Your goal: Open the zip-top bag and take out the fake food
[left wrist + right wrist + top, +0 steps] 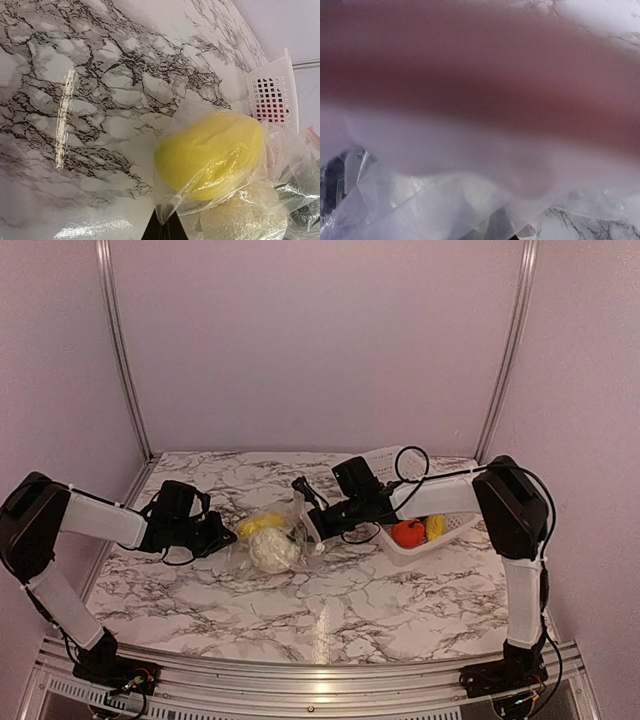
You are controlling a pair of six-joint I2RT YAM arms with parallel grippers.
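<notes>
The clear zip-top bag (272, 537) lies mid-table between my two grippers. Inside it are a yellow toy food (259, 523) and a cream-white one (274, 551). My left gripper (226, 536) is shut on the bag's left corner; in the left wrist view its dark fingertips (165, 231) pinch the plastic just below the yellow food (210, 152), with the cream-white food (245, 216) beside it. My right gripper (311, 525) is closed on the bag's right edge. The right wrist view is filled by blurred bag plastic (420, 200) and a blurred reddish band; its fingers are hidden there.
A white lattice basket (455, 530) stands to the right under my right arm, holding a red-orange toy (407, 533) and a yellow one (435, 527). It also shows in the left wrist view (272, 95). Metal posts and walls close off the back of the marble table.
</notes>
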